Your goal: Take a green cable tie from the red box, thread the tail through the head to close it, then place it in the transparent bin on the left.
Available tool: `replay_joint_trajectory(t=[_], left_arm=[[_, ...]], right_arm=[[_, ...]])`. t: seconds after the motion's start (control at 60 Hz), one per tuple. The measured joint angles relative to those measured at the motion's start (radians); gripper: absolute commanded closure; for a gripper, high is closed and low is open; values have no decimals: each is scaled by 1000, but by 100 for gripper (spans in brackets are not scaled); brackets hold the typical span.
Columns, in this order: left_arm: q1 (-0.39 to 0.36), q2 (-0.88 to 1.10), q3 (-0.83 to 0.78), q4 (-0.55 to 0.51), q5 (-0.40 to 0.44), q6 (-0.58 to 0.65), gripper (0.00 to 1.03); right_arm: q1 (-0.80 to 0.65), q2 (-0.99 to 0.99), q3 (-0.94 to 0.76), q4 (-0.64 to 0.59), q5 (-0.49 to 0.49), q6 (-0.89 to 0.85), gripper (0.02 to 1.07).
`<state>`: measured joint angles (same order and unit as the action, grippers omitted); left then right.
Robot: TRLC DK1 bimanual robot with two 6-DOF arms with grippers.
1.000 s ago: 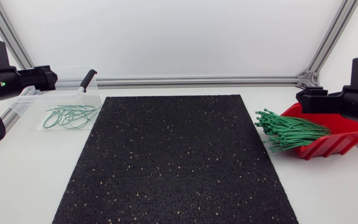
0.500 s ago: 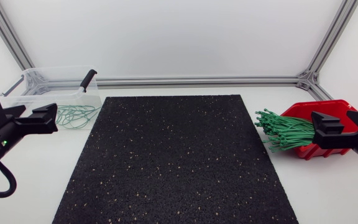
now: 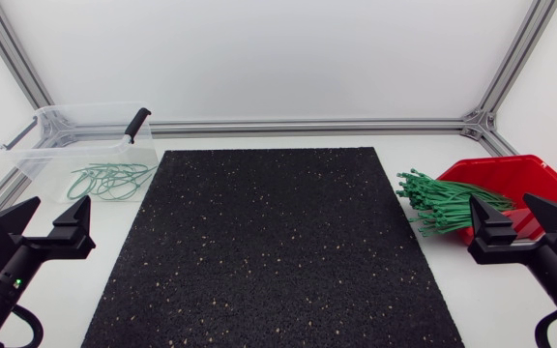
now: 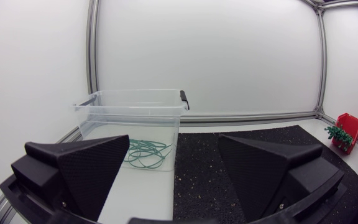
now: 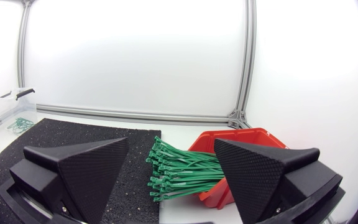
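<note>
Ties (image 3: 448, 205) are spilling from the red box (image 3: 540, 179) onto the table (image 3: 404, 159), lying just ahead of the right gripper (image 3: 503, 203) and apart from it. Its fingers are standing wide open, holding and touching nothing. Left gripper (image 3: 58, 204) is gaping just as wide, also empty, pointing toward the bin (image 3: 46, 155), where several looped ties (image 3: 112, 180) are lying. A black mat (image 3: 274, 242) is lying between the two arms.

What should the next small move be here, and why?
Probably the right gripper should ease forward and down onto the green cable ties fanning out of the red box. It is open and empty, and the ties lie just ahead of it. No tie is on the black mat or in the left gripper, which is also open.
</note>
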<state>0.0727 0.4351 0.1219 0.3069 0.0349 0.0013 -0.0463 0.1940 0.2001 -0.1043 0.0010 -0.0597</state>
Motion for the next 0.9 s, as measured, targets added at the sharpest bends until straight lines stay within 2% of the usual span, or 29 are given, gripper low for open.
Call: replay_joint_trajectory(t=[0.367, 0.783, 0.9], left_arm=[[-30, -196, -45, -138, -15, 0, 4], [-64, -404, -80, -296, -26, -1, 4], [-68, -426, -80, -296, -29, -1, 4]], right_arm=[[39, -181, -177, 87, 1, 35, 7], [39, -188, -178, 90, 0, 38, 7], [39, -188, -178, 90, 0, 38, 7]])
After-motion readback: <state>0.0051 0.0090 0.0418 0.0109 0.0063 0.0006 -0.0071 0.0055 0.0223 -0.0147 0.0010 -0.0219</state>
